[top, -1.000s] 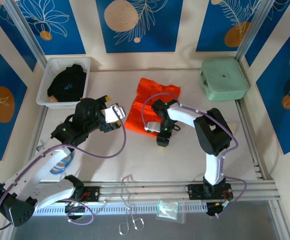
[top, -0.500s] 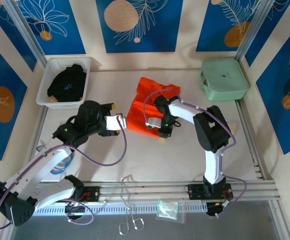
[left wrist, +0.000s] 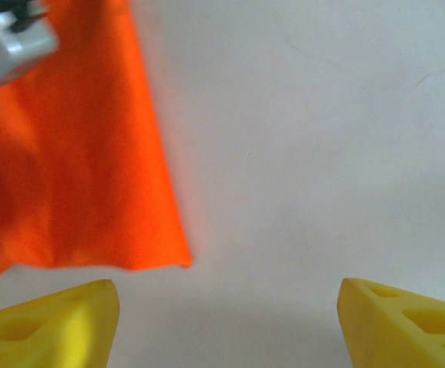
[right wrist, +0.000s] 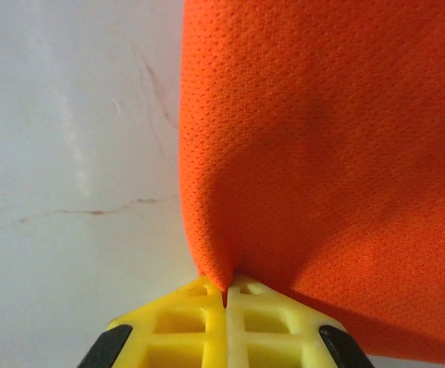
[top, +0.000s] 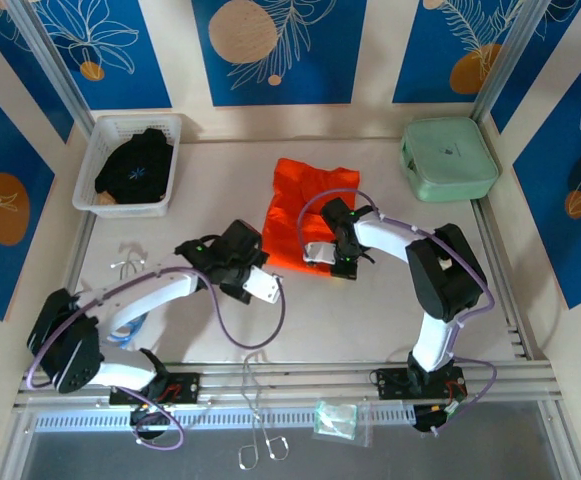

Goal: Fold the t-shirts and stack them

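Between its closed fingertips, the right gripper (right wrist: pixel 224 295) now pinches a near corner of the orange t-shirt (right wrist: pixel 322 153). A second ago its jaws stood apart over that edge; they have since snapped together on the fabric, which puckers into the nip and spreads flat ahead of the jaws and to their right. To their left lies bare table (right wrist: pixel 69 153).

The left gripper (left wrist: pixel 226 330) has swung down from beside the shirt's left edge to the near side of it. Its jaws have been narrowing but are plainly apart, with nothing between them. The shirt's other near corner (left wrist: pixel 184 261) lies just ahead of them, towards the left finger (left wrist: pixel 61 322), not yet touched.

My reading is that the fold is being set up: one near corner is secured, and the left side must close on its own corner before both can carry the hem away over the shirt.

Well beyond both grippers, the black garment (top: pixel 138 165) sits bunched in the white basket (top: pixel 105 128) at the far left, unfolded, so stacking is some way off. The mint-green case (top: pixel 448 160) sits at the far right.
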Motion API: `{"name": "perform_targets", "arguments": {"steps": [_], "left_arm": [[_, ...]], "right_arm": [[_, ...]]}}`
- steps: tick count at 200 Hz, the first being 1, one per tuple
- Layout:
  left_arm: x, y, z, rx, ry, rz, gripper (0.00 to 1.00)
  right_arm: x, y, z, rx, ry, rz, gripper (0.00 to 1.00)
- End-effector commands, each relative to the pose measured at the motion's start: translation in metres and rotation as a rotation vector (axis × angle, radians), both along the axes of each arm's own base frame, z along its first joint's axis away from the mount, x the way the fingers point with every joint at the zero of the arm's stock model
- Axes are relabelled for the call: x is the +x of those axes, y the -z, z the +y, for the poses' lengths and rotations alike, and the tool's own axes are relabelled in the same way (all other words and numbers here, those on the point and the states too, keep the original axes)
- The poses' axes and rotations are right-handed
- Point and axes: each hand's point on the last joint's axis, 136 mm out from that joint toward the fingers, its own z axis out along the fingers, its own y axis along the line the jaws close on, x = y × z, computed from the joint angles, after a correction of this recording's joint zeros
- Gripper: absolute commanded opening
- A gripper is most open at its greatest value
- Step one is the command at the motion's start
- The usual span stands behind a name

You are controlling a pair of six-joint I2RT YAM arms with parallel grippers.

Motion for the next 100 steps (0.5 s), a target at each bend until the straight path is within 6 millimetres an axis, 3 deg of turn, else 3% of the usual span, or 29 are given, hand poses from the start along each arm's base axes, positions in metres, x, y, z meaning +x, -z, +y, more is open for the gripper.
{"name": "perform_targets", "arguments": {"steps": [1,41,100], "left_arm": [[-0.003,0.014,-0.016,-0.001,0.066,0.006,0.69],[0.032,0.028,-0.032,-0.023,0.040,-0.014,0.60],[0.076,0.040,-0.024,0.016,-0.015,0.038,0.56]], "right_arm": [[0.001,0.009,-0.016,-0.046,-0.034,-0.017,0.00],[-0.004,0.008,-0.017,-0.029,-0.030,-0.008,0.00],[-0.010,0.007,-0.015,-0.013,-0.031,0.009,0.00]]}}
